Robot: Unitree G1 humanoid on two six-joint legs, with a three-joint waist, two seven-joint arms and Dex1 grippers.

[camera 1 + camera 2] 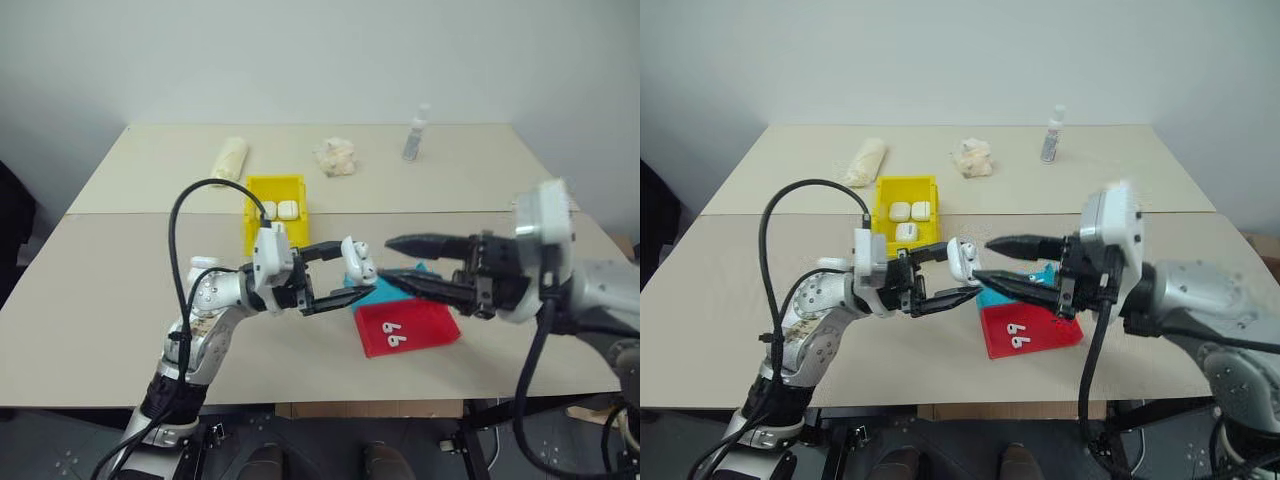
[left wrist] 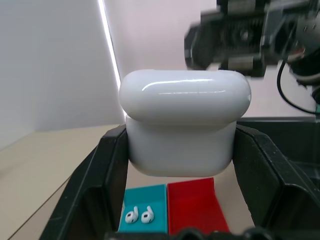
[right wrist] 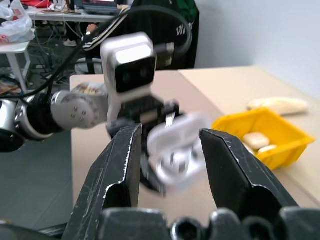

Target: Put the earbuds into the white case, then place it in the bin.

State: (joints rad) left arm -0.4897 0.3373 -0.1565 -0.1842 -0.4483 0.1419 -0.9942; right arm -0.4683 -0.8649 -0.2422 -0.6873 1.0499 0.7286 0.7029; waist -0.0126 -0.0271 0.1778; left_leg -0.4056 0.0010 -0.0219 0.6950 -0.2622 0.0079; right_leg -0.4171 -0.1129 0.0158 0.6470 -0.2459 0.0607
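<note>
Walls: plain pale white wall (image 1: 300, 60) behind the surface, evenly lit and bare.
Surface: two beige tabletops (image 1: 90, 300) set end to end, a seam (image 1: 150, 213) running across where they meet.
Floor: dark grey floor (image 1: 60, 445) below the near edge.
Light: soft and diffuse; a bright vertical strip (image 2: 111, 60) shows in the left wrist view.
Far room: in the right wrist view, a cluttered white table (image 3: 15, 47) with a bag (image 3: 12, 20) and something dark hanging (image 3: 185, 30) against the wall.

White case (image 2: 184, 122), yellow bin (image 1: 272, 207)
</note>
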